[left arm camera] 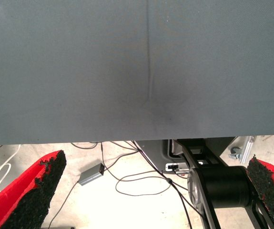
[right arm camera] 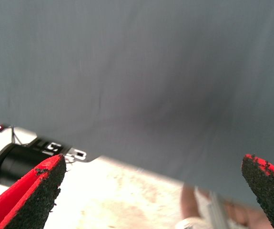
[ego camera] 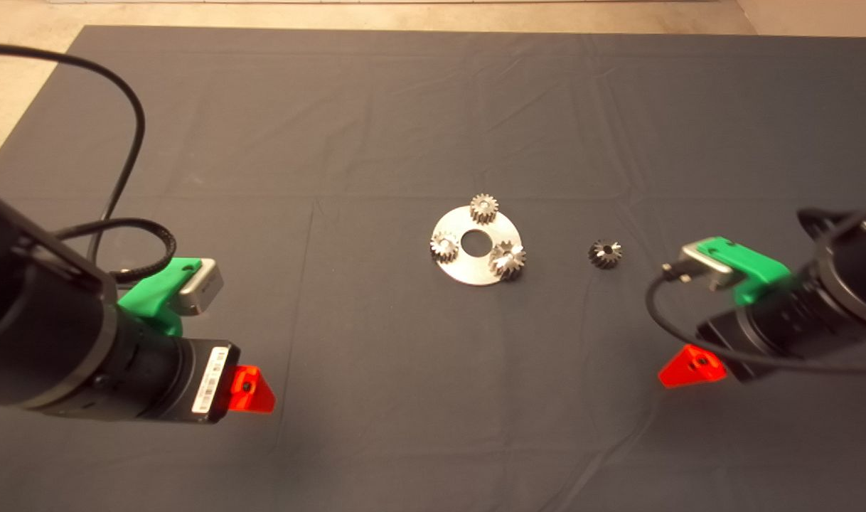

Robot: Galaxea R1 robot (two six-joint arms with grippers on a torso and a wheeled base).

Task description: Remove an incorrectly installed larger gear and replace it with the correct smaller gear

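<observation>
A round silver plate [ego camera: 468, 269] lies mid-mat and carries three gears. The larger gear [ego camera: 508, 258], shiny and cone-shaped, sits on the plate's near right part. Two paler small gears stand on the plate, one at the far side [ego camera: 484, 208] and one at the left [ego camera: 444, 246]. The smaller gear [ego camera: 605, 253], dark steel, lies alone on the mat to the right of the plate. My left gripper [ego camera: 254, 390] hovers open at the lower left, far from the plate. At the lower right, my right gripper [ego camera: 691, 368] is open too, nearer me than the smaller gear.
The dark mat [ego camera: 376, 128] covers the table, with pale floor beyond its far and left edges. Both wrist views show bare mat, its edge and floor with cables [left arm camera: 141, 179]. A black cable [ego camera: 131, 121] loops over the mat's left side.
</observation>
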